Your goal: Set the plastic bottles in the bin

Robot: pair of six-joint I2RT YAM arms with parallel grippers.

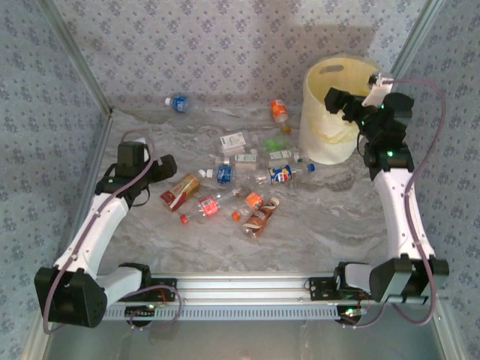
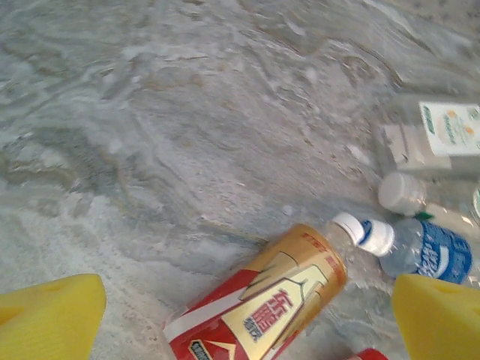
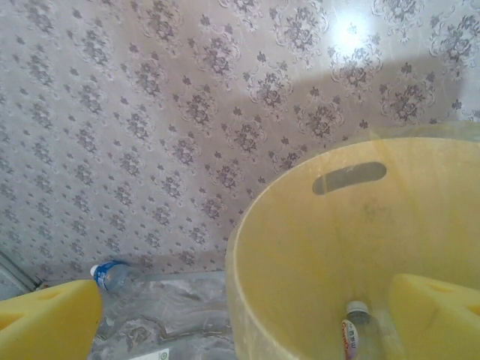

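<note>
The large pale cream-yellow round plastic bin [image 1: 322, 135] stands upright at the far right of the grey marbled counter [image 1: 337, 217], close to the patterned back wall [image 1: 225, 45]. The right jaws hang just above its near rim, spread wide with nothing between them. In the right wrist view their yellow pads [image 3: 49, 319] sit at the bottom corners, and deep inside the bin lies one clear plastic bottle with a white cap and a red-printed label [image 3: 351, 330]. A slot handle cut-out [image 3: 349, 178] shows in the bin's far wall.

The other clear, mostly crushed plastic bottles [image 1: 247, 184] lie scattered over the middle of the counter, left of the bin. A white-capped bottle [image 1: 178, 103] rests apart by the back wall. An orange-labelled bottle [image 1: 279, 111] lies near the bin's left side.

The left jaws hover over the left edge of the scatter, also spread wide and holding nothing. In the left wrist view, between their yellow pads [image 2: 439, 315], a bottle with a gold-and-red label and a white cap [image 2: 262, 300] lies on its side. Its cap end is just beside a blue-labelled bottle [image 2: 427, 251]. Beyond these lies a flattened white-labelled bottle [image 2: 442, 131].
</note>
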